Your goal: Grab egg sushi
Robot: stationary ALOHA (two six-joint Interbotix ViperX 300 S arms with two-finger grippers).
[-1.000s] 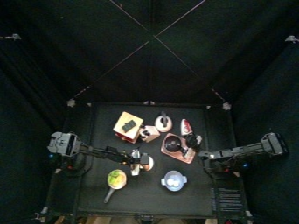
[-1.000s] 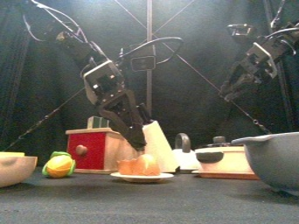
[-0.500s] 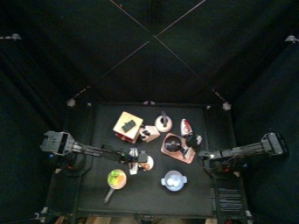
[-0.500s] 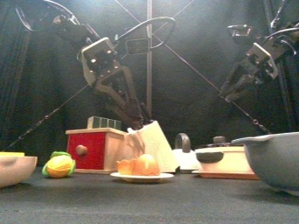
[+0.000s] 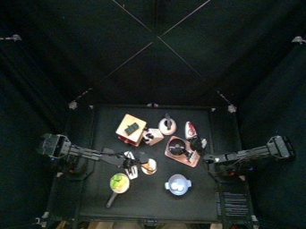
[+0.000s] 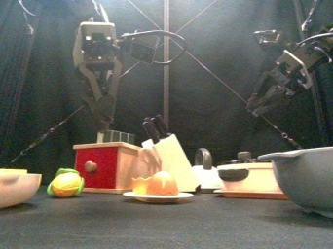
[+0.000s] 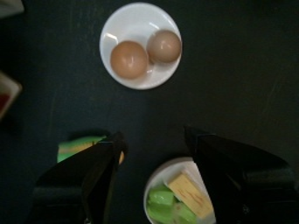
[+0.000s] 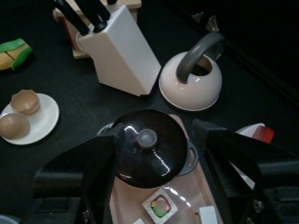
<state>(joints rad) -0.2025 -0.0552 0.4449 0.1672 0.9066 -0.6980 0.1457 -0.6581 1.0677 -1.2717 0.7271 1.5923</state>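
Observation:
The egg sushi (image 5: 118, 183) is a yellow slab in a round pan with green pieces at the table's front left. In the left wrist view it shows as a yellow slab in a white-rimmed pan (image 7: 181, 188), beside green pieces. In the front view it sits at the left edge (image 6: 14, 183). My left gripper (image 5: 129, 161) is open and empty. It hangs high over the table's left side (image 6: 100, 105), above and a little behind the sushi (image 7: 158, 157). My right gripper (image 8: 158, 166) is open, high on the right (image 6: 267, 95).
A white plate (image 5: 148, 166) with two orange round pieces (image 7: 140, 57) lies beside the sushi. A loose yellow-green piece (image 6: 65, 182), a red box (image 5: 129, 127), a knife block (image 6: 166, 160), a kettle (image 8: 193, 79), a black lidded pot (image 8: 146, 144) on a tray and a blue bowl (image 5: 177, 185) are around.
My left gripper has risen from just behind the plate of orange pieces and drawn back to the left, still open and empty. The right arm has not moved.

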